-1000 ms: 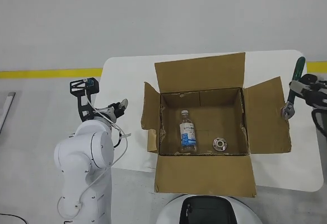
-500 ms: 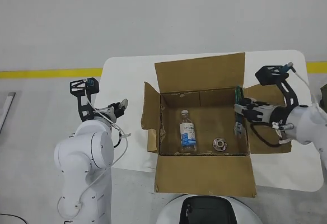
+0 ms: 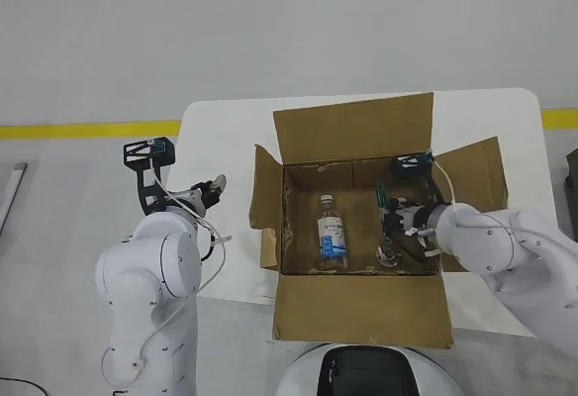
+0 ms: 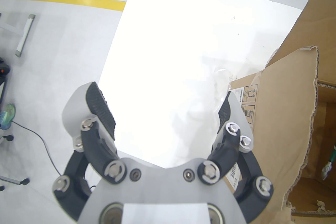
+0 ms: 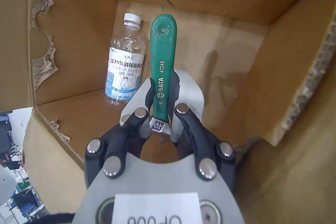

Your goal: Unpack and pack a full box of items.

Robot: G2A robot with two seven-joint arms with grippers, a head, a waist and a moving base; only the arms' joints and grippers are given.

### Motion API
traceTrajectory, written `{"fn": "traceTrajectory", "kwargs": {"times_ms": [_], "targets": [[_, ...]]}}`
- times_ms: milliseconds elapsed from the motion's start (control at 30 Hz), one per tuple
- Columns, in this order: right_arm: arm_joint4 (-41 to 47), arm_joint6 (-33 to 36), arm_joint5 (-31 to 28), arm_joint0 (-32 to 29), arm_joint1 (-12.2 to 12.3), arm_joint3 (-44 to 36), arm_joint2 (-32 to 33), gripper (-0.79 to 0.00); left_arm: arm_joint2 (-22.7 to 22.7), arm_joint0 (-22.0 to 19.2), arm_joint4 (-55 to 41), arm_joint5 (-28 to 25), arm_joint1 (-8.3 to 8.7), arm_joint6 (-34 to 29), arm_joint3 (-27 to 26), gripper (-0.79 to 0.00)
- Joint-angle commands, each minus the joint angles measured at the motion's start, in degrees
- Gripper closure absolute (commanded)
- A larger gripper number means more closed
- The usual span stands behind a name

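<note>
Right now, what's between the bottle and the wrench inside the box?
In the top view, bare floor of the box lies between the bottle and the wrench held by the right gripper.

Wrench (image 5: 162, 57) head (bare metal) lies largely hidden behind right claw (image 5: 162, 87).

Open cardboard box (image 3: 353, 129) at centre of frame on white desk (image 3: 225, 139), flaps spread. On box floor: clear bottle (image 3: 332, 236) lying left of centre, small metal ring (image 3: 388, 255) lower right. Right gripper (image 3: 388, 220) inside box just above ring, green-handled tool (image 3: 379, 195) at fingers. Left gripper (image 3: 213, 188) at left, above desk.
</note>
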Motion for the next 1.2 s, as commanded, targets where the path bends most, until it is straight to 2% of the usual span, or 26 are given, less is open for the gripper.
{"fn": "traceTrajectory", "kwargs": {"times_ms": [0, 133, 267, 533, 733, 933, 1167], "targets": [[0.09, -0.52, 0.43, 1.27, -0.49, 1.77, -1.4, 0.0, 0.0, 0.0, 0.0, 0.0, 0.0, 0.0, 0.0, -0.785], [0.41, -1.3, 0.91, 3.59, -1.47, 4.36, -3.85, 0.0, 0.0, 0.0, 0.0, 0.0, 0.0, 0.0, 0.0, -0.785], [0.64, -1.44, 1.23, 5.5, -2.34, 6.09, -5.85, -0.228, 0.0, 0.0, 0.0, 0.0, 0.0, 0.0, 0.0, -0.785], [1.19, -0.12, 0.32, 7.07, -3.1, 6.78, -6.57, -0.243, 0.0, 0.0, 0.0, 0.0, 0.0, 0.0, 0.0, -0.785], [2.84, 0.62, 0.28, 7.38, -2.97, 3.53, -3.25, -0.203, 0.0, 0.0, 0.0, 0.0, 0.0, 0.0, 0.0, -0.785], [6.05, 2.5, 0.54, 6.37, -1.47, -5.26, 8.94, -0.148, 0.0, 0.0, 0.0, 0.0, 0.0, 0.0, 0.0, -0.785], [10.11, 4.31, 1.31, 1.54, 0.78, -11.24, 33.12, -0.006, 0.0, 0.0, 0.0, 0.0, 0.0, 0.0, 0.0, -0.785]]}}
